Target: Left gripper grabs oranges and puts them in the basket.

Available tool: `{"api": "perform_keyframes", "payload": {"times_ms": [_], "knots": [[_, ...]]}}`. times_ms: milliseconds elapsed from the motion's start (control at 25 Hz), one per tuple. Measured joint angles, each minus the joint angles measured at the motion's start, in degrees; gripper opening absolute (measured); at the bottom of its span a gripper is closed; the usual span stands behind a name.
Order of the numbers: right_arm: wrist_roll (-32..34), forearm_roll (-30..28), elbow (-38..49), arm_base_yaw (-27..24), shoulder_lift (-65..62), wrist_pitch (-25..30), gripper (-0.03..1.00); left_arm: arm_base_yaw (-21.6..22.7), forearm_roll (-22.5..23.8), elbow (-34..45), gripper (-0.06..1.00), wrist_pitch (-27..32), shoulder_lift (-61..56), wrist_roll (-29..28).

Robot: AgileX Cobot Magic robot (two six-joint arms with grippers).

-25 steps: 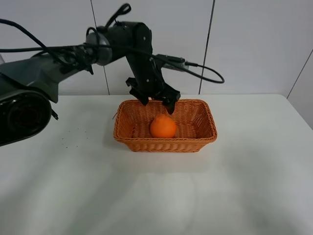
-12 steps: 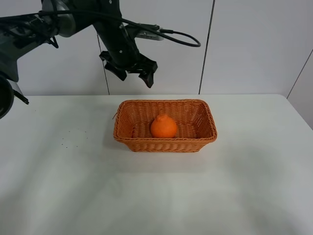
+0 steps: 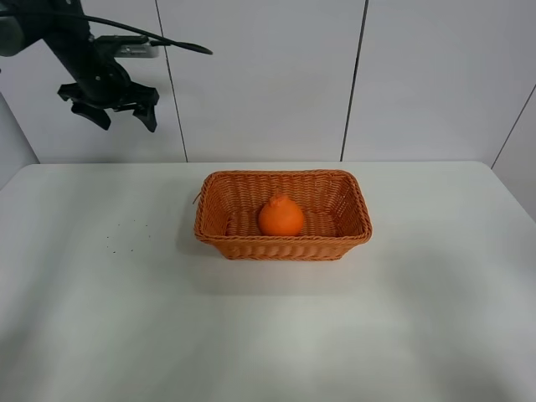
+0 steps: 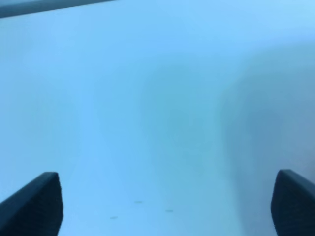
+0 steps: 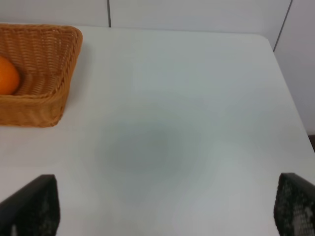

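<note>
The orange [image 3: 280, 216], round with a knob top, lies inside the wicker basket [image 3: 352, 224] at the middle of the white table. It also shows in the right wrist view [image 5: 8, 74], in the basket [image 5: 47, 54]. My left gripper [image 3: 117, 115] is open and empty, raised high at the far left in front of the wall, well away from the basket. In the left wrist view its fingertips [image 4: 34, 204] stand wide apart over bare blurred table. My right gripper [image 5: 162, 206] is open and empty over the table right of the basket.
The white table [image 3: 419, 318] has a few small dark specks [image 3: 126, 239] left of the basket. A panelled white wall [image 3: 419, 75] stands behind the table. The table's right corner [image 5: 266, 39] shows in the right wrist view.
My left gripper has risen from just above the basket and swung up and far to the left, empty and open. The orange stays in the basket.
</note>
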Motion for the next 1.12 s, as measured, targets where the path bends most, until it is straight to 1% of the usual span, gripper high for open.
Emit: {"api": "perform_keyframes", "payload": {"times_ms": [80, 200, 400, 680, 880, 1040, 1120], "knots": [[0.0, 0.0, 0.0, 0.0, 0.0, 0.0, 0.69, 2.4, -0.8, 0.6, 0.95, -0.2, 0.0, 0.0], [0.0, 0.0, 0.0, 0.0, 0.0, 0.0, 0.69, 3.9, -1.0, 1.6, 0.95, -0.2, 0.1, 0.0], [0.0, 0.0, 0.0, 0.0, 0.0, 0.0, 0.69, 3.7, -1.3, 4.4, 0.95, 0.0, -1.7, 0.0], [0.0, 0.0, 0.0, 0.0, 0.0, 0.0, 0.69, 3.5, -1.3, 10.6, 0.94, 4.1, -12.2, -0.2], [0.0, 0.0, 0.0, 0.0, 0.0, 0.0, 0.69, 3.5, -1.3, 18.4, 0.93, 4.1, -22.4, -0.7], [0.0, 0.0, 0.0, 0.0, 0.0, 0.0, 0.69, 3.5, -1.3, 27.3, 0.93, 4.1, -32.1, -0.9], [0.0, 0.0, 0.0, 0.0, 0.0, 0.0, 0.69, 3.5, -1.3, 33.1, 0.93, 4.1, -37.2, -0.9]]}}
